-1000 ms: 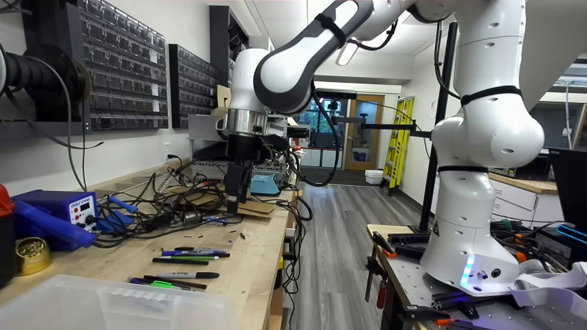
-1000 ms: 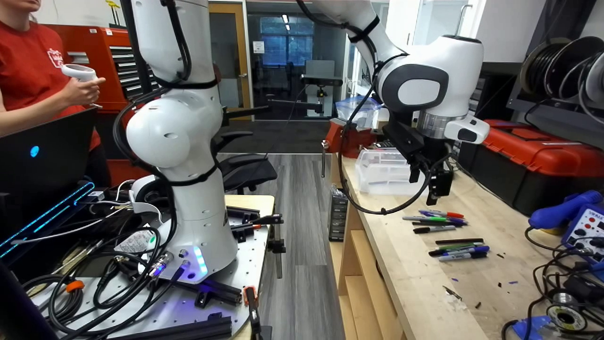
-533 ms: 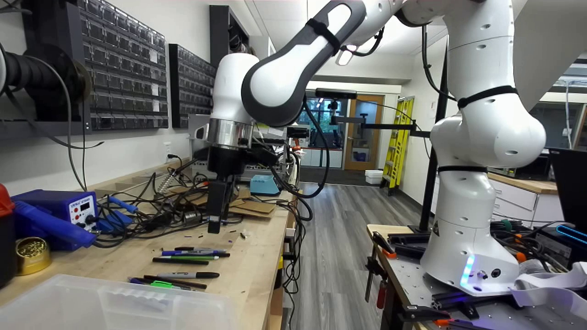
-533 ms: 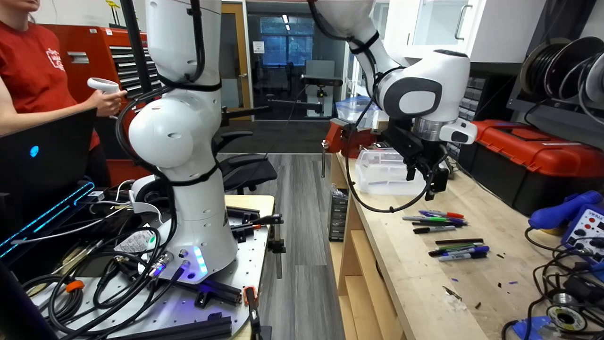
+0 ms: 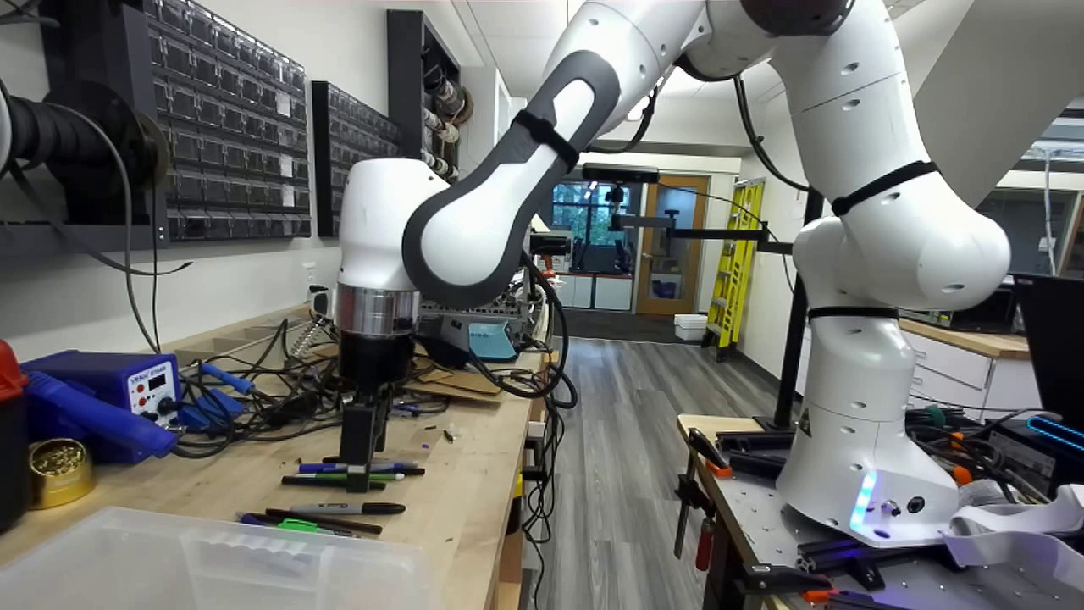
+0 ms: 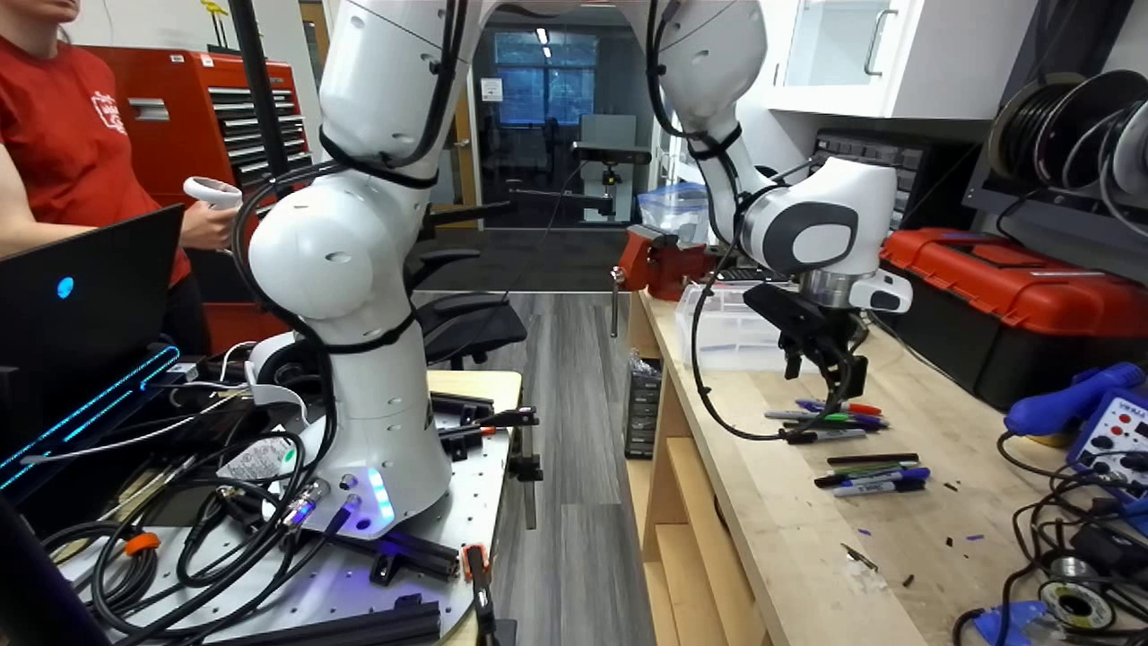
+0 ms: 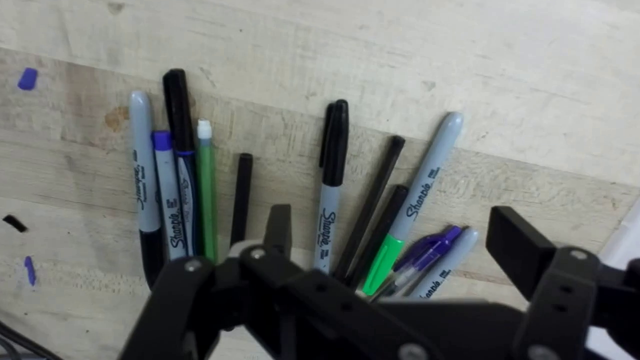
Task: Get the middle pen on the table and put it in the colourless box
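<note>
Gripper [image 7: 397, 232] spread wide, empty. Wrist view: black-capped Sharpie [image 7: 331, 189], likely middle pen, on workbench [image 7: 425, 40], between jaws, nearer the one away from clear plastic tub [image 5: 254, 563]; long axis crosses closing line.

Middle pen [image 7: 331, 185], grey, black-capped, lying on the pale wooden table [image 5: 466, 474], clear plastic box [image 5: 212, 568] nearby

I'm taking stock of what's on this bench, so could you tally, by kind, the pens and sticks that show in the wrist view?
Grey-barrelled markers: 5
Plain dark sticks: 3
Black pen with a blue band: 1
Green stick with a white end: 1
Purple pen: 1
Total: 11
</note>
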### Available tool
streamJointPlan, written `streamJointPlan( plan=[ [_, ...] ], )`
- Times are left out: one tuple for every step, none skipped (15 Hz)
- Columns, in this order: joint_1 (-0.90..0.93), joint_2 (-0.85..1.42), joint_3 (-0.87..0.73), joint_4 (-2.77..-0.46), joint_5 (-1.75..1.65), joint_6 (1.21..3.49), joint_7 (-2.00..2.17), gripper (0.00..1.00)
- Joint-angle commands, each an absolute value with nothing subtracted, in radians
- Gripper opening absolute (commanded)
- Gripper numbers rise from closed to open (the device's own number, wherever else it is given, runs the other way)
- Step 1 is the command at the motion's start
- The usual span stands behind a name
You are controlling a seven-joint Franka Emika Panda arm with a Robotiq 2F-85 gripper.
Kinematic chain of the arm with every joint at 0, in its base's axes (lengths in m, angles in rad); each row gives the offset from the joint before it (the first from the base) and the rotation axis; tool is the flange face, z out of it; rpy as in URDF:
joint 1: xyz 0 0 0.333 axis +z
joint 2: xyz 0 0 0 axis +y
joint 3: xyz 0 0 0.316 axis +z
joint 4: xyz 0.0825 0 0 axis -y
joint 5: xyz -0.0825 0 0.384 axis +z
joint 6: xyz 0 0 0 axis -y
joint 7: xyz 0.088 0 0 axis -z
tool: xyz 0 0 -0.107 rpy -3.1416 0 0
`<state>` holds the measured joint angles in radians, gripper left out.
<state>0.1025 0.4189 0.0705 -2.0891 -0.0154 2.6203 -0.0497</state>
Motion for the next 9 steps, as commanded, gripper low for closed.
streamJointPlan(
  plan=[
    [0.128,0.503,0.039,-2.008,-0.07,2.614,0.005,1.0],
    [0.131,0.519,0.034,-1.997,-0.077,2.614,0.011,1.0],
    [0.133,0.535,0.029,-1.986,-0.083,2.612,0.013,1.0],
    [0.136,0.547,0.024,-1.977,-0.089,2.61,0.017,1.0],
    [0.138,0.558,0.02,-1.97,-0.093,2.608,0.019,1.0],
    [0.139,0.568,0.015,-1.966,-0.097,2.607,0.02,1.0],
    [0.141,0.574,0.01,-1.966,-0.102,2.607,0.021,1.0],
    [0.141,0.58,0.005,-1.966,-0.106,2.606,0.021,1.0],
    [0.14,0.581,0.001,-1.973,-0.11,2.605,0.019,1.0]
  ],
)
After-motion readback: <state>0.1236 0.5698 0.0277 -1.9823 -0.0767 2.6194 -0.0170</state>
